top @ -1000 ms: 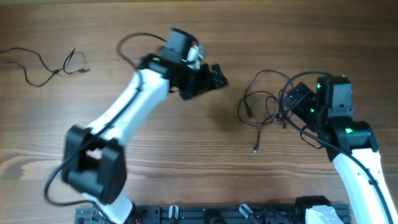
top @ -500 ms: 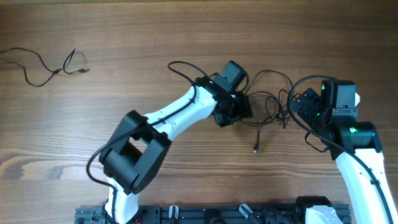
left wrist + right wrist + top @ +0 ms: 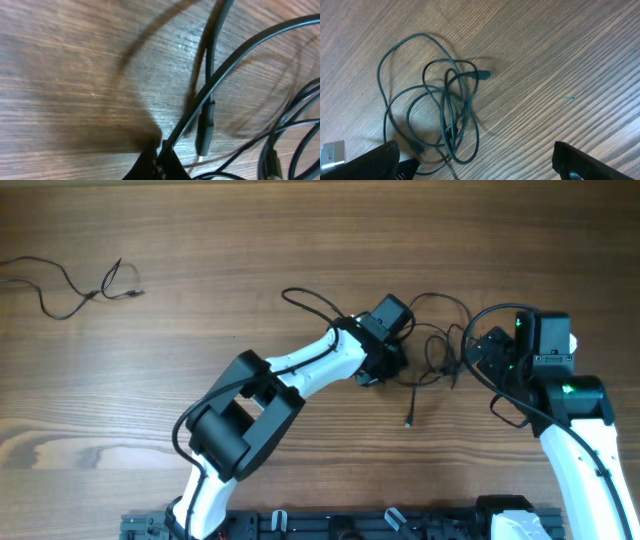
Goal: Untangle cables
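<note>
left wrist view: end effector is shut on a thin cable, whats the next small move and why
Probably ease the left end effector slightly away from the tangled bundle of thin dark cables. It is shut on one thin dark grey strand leading into that bundle, while the right end effector stands open, holding nothing.

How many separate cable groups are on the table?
2: a loose cable at the far left, and a tangle right of centre. Parts of the tangle may be hidden.
</note>
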